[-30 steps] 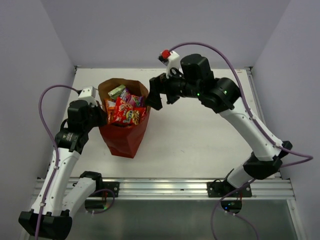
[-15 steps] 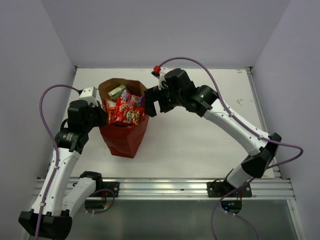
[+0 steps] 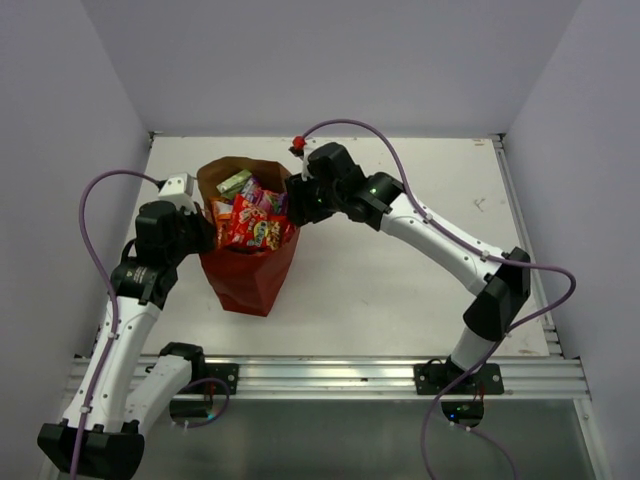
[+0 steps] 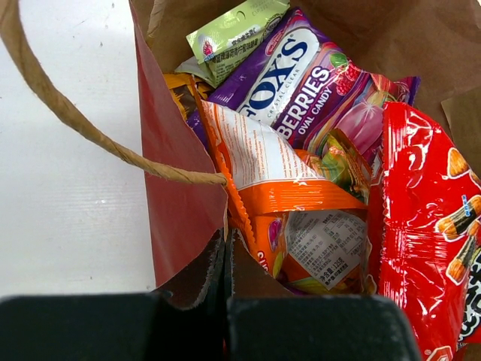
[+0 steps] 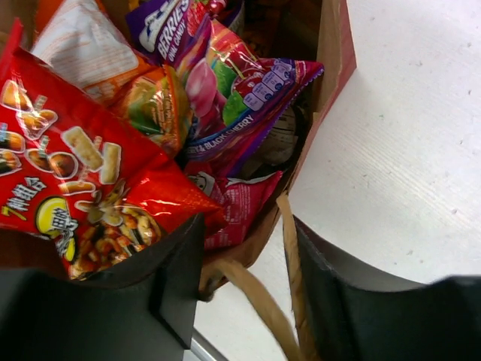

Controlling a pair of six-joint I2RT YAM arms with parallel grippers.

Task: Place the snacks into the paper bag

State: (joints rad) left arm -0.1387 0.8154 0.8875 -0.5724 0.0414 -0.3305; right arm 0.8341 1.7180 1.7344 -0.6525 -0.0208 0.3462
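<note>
Right tool (image 5: 244, 237) open astride paper bag (image 3: 245, 280) rim and handle (image 5: 255, 301); left tool (image 4: 225, 252) clamped on opposite rim. Risks tearing paper or spilling snacks (image 3: 252, 225) if tugged apart.

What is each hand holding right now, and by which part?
The left hand pinches the paper bag by its left rim. The right hand straddles the right rim with jaws apart, gripping nothing yet.
</note>
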